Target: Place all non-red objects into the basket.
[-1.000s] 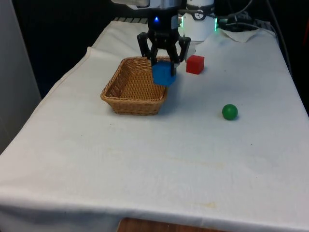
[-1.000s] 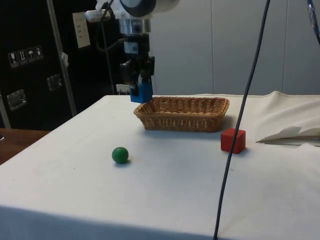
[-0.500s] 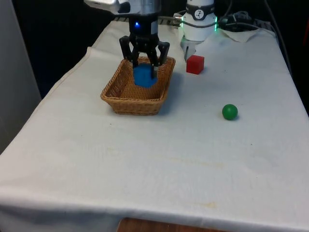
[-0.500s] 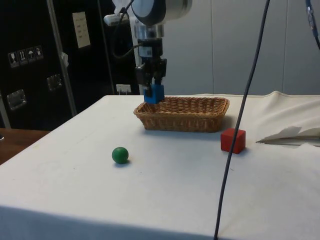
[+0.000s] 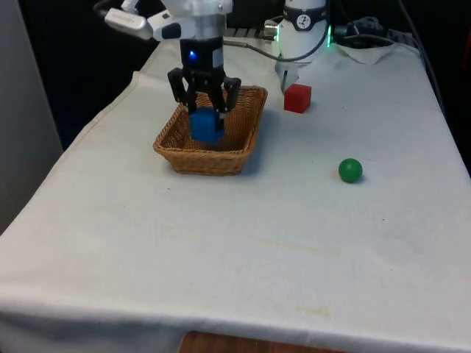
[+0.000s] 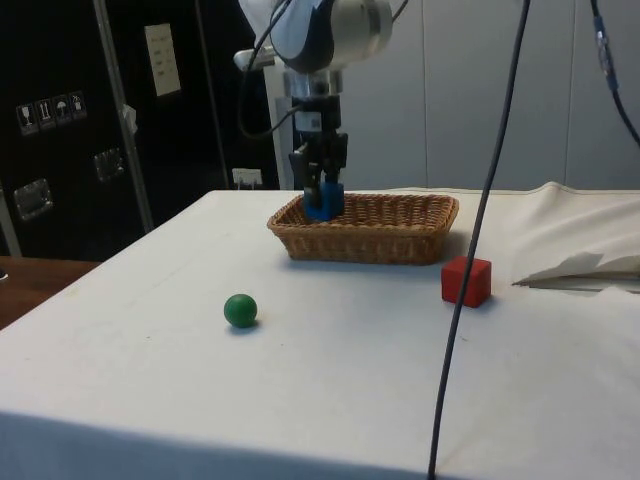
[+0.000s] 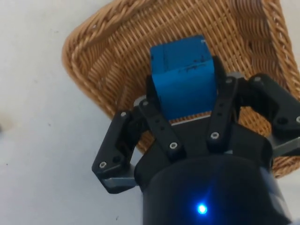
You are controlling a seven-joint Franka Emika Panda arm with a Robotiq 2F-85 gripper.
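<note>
While the arm hangs over the wicker basket (image 5: pixel 237 148), the black gripper (image 5: pixel 204 118) has its two fingers clamped on a blue cube (image 5: pixel 205 123), which sits just inside the basket's rim but does not look to be resting on the woven floor. From the side camera the gripper (image 6: pixel 322 200) and the blue cube (image 6: pixel 322 202) are low over the end of the basket (image 6: pixel 400 240) that faces the dark cabinets, about level with its rim. The wrist camera shows the blue cube (image 7: pixel 183 79) squeezed between the fingers (image 7: pixel 159 126), with the weave of the basket (image 7: pixel 103 70) directly beneath and white cloth beyond its edge.

Seen from the front camera, the red cube (image 5: pixel 297 98) stands on the cloth at about two o'clock from the basket, well apart from it, and the green ball (image 5: pixel 350 170) lies at about four o'clock, farther off still. From the side, the red cube (image 6: pixel 466 281) is near the basket's other end and the green ball (image 6: pixel 240 310) is alone on the open cloth.

By my reading the step in hand is the release. To do it well, the arm would do best to lower a touch more so the cube drops only a short way, spread the fingers fully, then lift straight up so neither finger catches the rim or tips the light basket. The cube is nearer one end than the middle, so a slight shift inward would help guard against it bouncing out. The green ball would then remain to be fetched; the red cube stays put.
</note>
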